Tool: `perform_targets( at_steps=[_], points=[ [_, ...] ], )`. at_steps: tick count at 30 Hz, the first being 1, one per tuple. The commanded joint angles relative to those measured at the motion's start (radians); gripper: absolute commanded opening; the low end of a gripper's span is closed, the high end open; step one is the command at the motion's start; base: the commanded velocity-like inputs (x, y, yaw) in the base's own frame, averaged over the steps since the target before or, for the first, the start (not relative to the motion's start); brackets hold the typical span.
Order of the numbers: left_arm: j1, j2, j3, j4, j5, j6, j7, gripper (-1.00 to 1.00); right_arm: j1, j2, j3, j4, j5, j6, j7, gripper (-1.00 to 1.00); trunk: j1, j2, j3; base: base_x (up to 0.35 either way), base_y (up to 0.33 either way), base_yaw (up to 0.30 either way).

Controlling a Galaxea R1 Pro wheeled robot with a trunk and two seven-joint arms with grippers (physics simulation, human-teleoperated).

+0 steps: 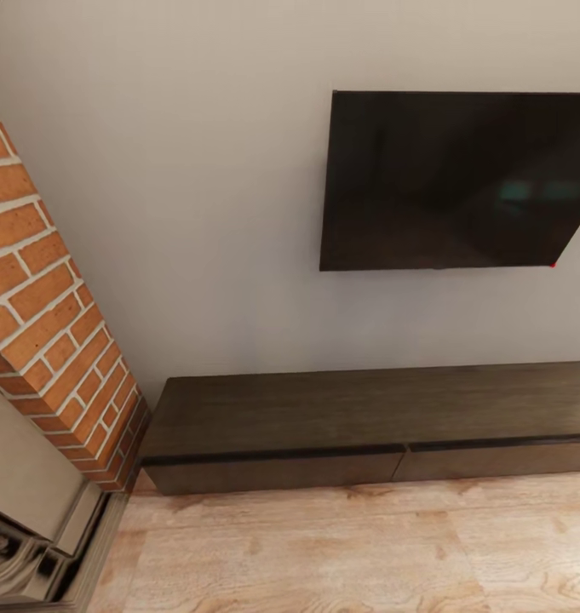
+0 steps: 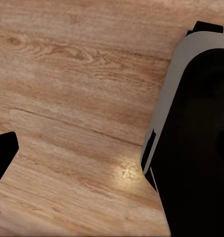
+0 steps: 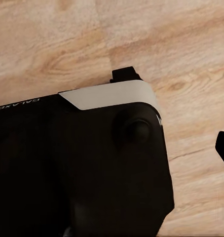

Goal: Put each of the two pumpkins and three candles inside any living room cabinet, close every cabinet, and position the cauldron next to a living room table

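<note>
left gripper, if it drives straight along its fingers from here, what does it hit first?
Most likely the light wood plank floor, which lies ahead of the left gripper across its wrist view. The robot's own black and grey base sits off to one side. Depth is unclear, so distance to the floor can't be judged.

dark brown cabinet (image 1: 324, 430); orange brick column (image 1: 43, 315)

Light even, soft, moderately bright; no visible source. Head view slightly soft, wide-angle: brick column (image 1: 51, 315) and TV (image 1: 460, 180) lean, edges skewed. TV screen shows faint pale reflection. Thin dark shadow under cabinet (image 1: 366, 426) top. Left wrist view: small bright glare spot on wood floor (image 2: 67, 98). Robot's black body (image 3: 77, 168) nearly featureless, detail lost in dark.
</note>
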Motion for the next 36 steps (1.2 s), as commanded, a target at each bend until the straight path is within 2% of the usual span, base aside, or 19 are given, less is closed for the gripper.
perform_targets(
  at_steps=[1,6,20,23,27,29,33,36],
  points=[
    [0.000,0.000,0.000,0.000,0.000,0.011,-0.001,1.00,0.000,0.000,0.000,0.008,0.000,0.001,0.000,1.00,-0.004,0.007,0.003,0.000,0.000,0.000],
    [0.000,0.000,-0.001,0.000,0.000,0.048,-0.003,1.00,0.001,-0.002,-0.001,0.023,-0.001,0.004,0.000,1.00,-0.023,0.042,0.019,0.000,0.000,0.000],
    [0.000,0.002,-0.002,0.000,-0.001,0.064,-0.051,1.00,0.008,-0.002,0.000,0.027,-0.001,0.008,0.002,1.00,-0.077,0.140,0.063,0.000,0.000,0.000],
    [0.000,0.003,-0.002,0.000,-0.001,0.076,-0.053,1.00,0.013,-0.002,-0.002,0.027,-0.001,0.031,0.018,1.00,-0.088,0.161,0.072,0.000,0.000,0.000],
    [0.000,0.011,-0.002,0.000,-0.002,0.081,-0.058,1.00,0.024,-0.003,-0.006,0.025,-0.002,0.063,0.085,1.00,-0.104,0.189,0.085,0.000,0.000,0.000],
    [0.000,0.015,-0.002,0.000,-0.002,0.082,-0.078,1.00,0.027,-0.010,-0.007,0.025,-0.001,0.067,0.117,1.00,-0.111,0.203,0.091,0.000,0.000,0.000],
    [0.000,0.028,-0.002,0.000,0.000,0.082,-0.182,1.00,0.029,-0.029,-0.005,0.025,-0.002,0.072,0.153,1.00,-0.127,0.231,0.104,0.000,0.000,0.000],
    [0.000,0.031,-0.002,0.000,0.000,0.082,-0.203,1.00,0.029,-0.033,-0.004,0.025,-0.001,0.073,0.156,1.00,-0.138,0.252,0.113,0.000,0.000,0.000]
  ],
)
